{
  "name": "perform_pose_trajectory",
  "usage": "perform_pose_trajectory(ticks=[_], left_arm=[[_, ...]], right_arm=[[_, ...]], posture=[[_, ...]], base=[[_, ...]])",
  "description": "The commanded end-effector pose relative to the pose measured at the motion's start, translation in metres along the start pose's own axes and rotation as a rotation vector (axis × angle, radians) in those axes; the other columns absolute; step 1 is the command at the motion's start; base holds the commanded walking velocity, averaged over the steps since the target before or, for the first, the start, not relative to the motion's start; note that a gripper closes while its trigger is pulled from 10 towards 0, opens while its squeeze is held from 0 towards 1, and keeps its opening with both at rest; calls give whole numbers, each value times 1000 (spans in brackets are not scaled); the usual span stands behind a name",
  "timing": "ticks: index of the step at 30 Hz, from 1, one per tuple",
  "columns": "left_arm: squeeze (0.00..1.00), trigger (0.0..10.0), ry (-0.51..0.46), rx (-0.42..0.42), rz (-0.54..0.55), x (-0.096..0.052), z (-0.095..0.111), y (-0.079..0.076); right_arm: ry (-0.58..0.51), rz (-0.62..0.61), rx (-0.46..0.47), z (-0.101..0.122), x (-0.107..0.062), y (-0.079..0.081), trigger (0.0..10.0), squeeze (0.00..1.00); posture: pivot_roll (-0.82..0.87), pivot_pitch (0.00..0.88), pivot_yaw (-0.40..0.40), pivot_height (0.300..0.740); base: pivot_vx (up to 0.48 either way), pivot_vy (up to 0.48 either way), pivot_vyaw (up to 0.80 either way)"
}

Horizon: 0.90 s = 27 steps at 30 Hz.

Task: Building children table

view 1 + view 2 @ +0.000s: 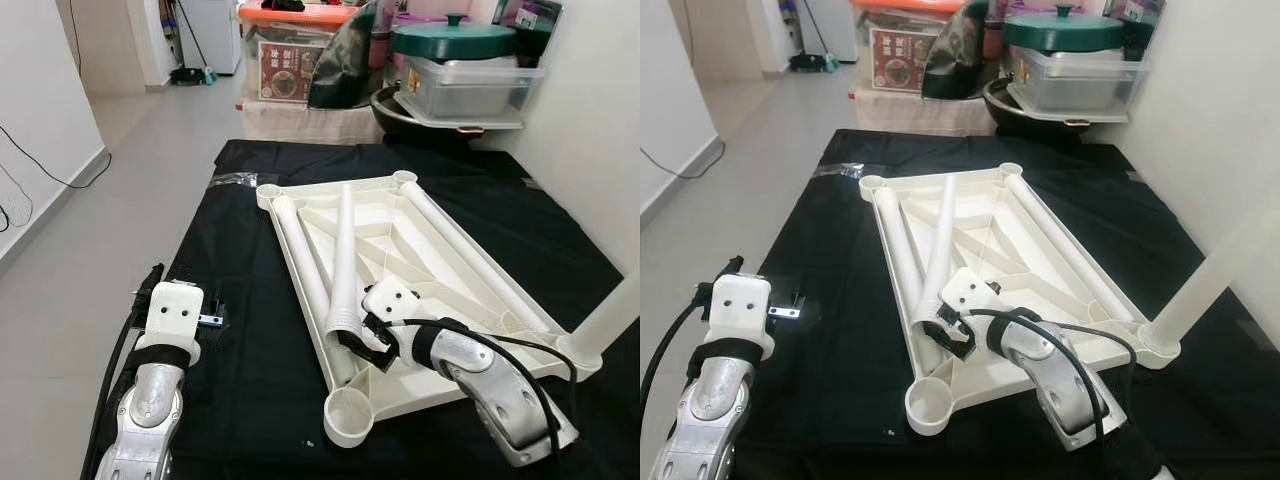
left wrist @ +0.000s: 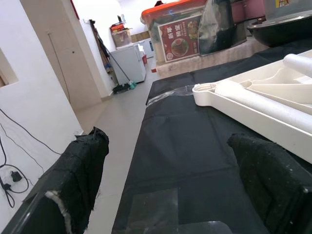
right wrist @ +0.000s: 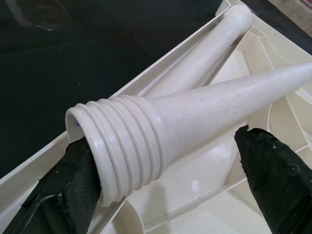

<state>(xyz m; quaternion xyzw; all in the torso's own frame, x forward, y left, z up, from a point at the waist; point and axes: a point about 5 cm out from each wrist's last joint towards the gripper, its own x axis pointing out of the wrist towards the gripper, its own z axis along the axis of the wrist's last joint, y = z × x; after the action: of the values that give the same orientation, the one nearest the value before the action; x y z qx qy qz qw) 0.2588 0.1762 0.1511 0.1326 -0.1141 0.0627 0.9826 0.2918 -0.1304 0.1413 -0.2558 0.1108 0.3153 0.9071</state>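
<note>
- Table top [image 1: 400,235]: cream moulded plastic, lying upside down on the black cloth [image 1: 240,300] spread over a work table. The underside is ribbed, with a round socket at each corner. The near socket [image 1: 348,415] is empty.
- Legs: one leg [image 1: 620,310] stands upright in the right-hand near socket. Three more lie loose within the tray of the underside, one along each long rail and one diagonally across the ribs.
- Diagonal leg [image 1: 344,265]: a long hollow taper, smooth and faintly speckled, ending in a wider collar of raised thread rings [image 3: 122,146] at the near end.
- Right tool [image 1: 368,338]: its black padded fingers [image 3: 63,180] are spread either side of the threaded collar's wall. One pad is inside the collar's open end, the other stands off, so the leg is bracketed but not clamped.
- Left tool [image 2: 170,175]: fingers apart, grasping nothing, hovering over the cloth to the left of the table top and well apart from it.
- Handling, judged: the leg looks light and rigid. Its smooth tapered wall would probably slip under pinch, whereas the ringed collar offers purchase. Hold is best taken just behind the threads, leaving the end free to enter the socket.
- Risk, judged: the long leg may swing about the grip point and knock the neighbouring legs. The table top seems light enough to shift on the cloth.
- Surroundings: storage boxes [image 1: 470,85] and a green-lidded pot [image 1: 455,40] stand beyond the cloth.
</note>
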Motion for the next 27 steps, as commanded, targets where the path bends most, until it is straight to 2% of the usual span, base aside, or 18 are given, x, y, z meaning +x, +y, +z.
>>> perform_pose_trajectory(ticks=[1,3,4,5,6,9,10,19,23,27], left_arm=[[0,10000,10,-1,-4,-1,-2,-2],[0,10000,12,0,-3,0,-2,-2],[0,10000,13,0,-3,0,-2,-2],[0,10000,13,0,-3,0,-2,-2],[0,10000,14,0,-3,0,-2,-2],[0,10000,15,1,-4,0,-2,-2],[0,10000,17,2,-6,0,-3,-2],[0,10000,25,6,-6,0,-4,-3],[0,10000,28,9,-3,-1,-5,-3],[0,10000,34,17,6,-1,-6,-2]], right_arm=[[44,-62,8,-6,0,-8,10000,0],[58,-94,7,-8,1,-10,10000,0],[60,-125,8,-9,2,-12,8980,0],[60,-125,8,-9,2,-12,8980,0],[58,-141,9,-9,2,-13,1490,0],[57,-163,11,-9,3,-14,1490,0],[54,-183,6,-9,3,-15,0,0],[41,-222,21,-11,6,-9,0,0],[35,-267,27,-11,6,-15,0,0],[8,-382,58,-8,2,-31,0,0]], posture=[[98,0,-65,740],[96,0,-64,740],[96,0,-64,740],[96,0,-64,740],[96,0,-64,740],[93,0,-64,740],[92,0,-64,740],[90,0,-66,740],[88,0,-67,740],[86,0,-66,740]], base=[[0,0,0],[0,0,0],[0,0,0],[0,0,0],[0,0,0],[0,0,0],[0,0,0],[0,0,0],[0,0,0],[0,0,0]])
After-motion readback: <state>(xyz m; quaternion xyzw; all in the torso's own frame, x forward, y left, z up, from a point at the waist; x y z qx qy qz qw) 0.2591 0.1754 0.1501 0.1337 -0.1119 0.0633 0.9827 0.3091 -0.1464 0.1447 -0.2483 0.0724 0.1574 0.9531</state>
